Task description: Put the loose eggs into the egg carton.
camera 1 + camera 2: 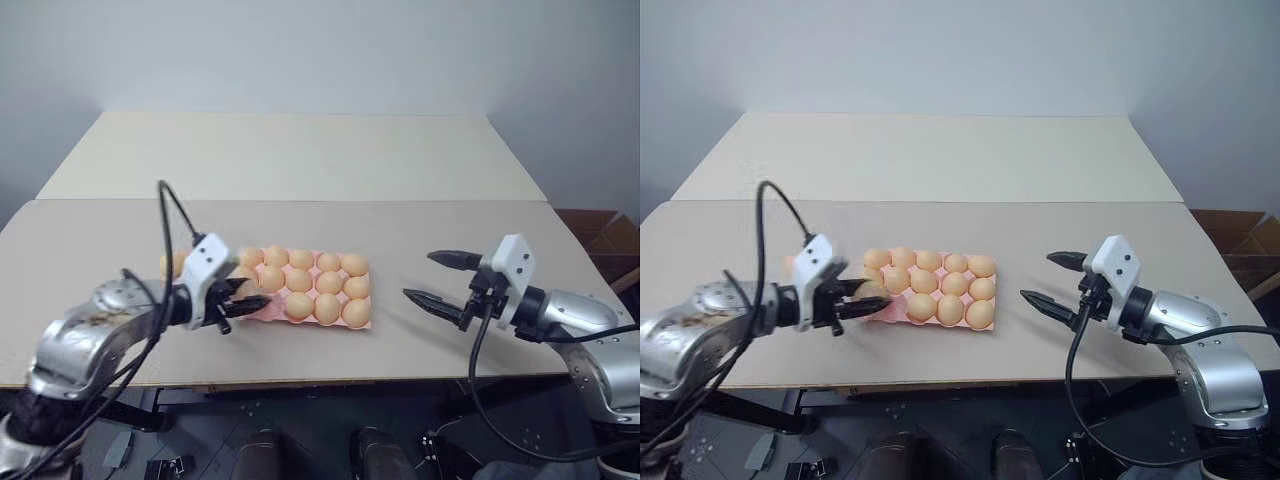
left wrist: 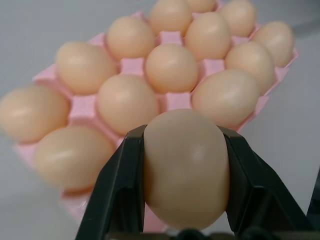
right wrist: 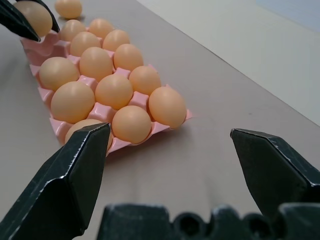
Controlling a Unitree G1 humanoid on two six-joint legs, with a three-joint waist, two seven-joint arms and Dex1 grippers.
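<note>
The pink egg carton point(image 1: 281, 317) lies in the middle of the table, and several eggs point(image 1: 328, 283) fill its cups. My left gripper point(image 1: 246, 296) hovers at the carton's left end, shut on one pale orange egg point(image 2: 185, 167) that sits squeezed between both fingers. One loose egg point(image 1: 172, 263) rests on the table just left of that gripper, partly behind the wrist. To the right of the carton my right gripper point(image 1: 436, 279) stands open and holds nothing, pointing toward the carton. In the right wrist view the same loose egg point(image 3: 68, 7) lies beyond the carton point(image 3: 54, 125).
A second, paler table point(image 1: 300, 150) adjoins at the back. A brown cardboard box point(image 1: 605, 235) stands off the right edge. Bare tabletop point(image 1: 440, 235) stretches between the carton and the right gripper. A black cable point(image 1: 172, 205) arcs above the left arm.
</note>
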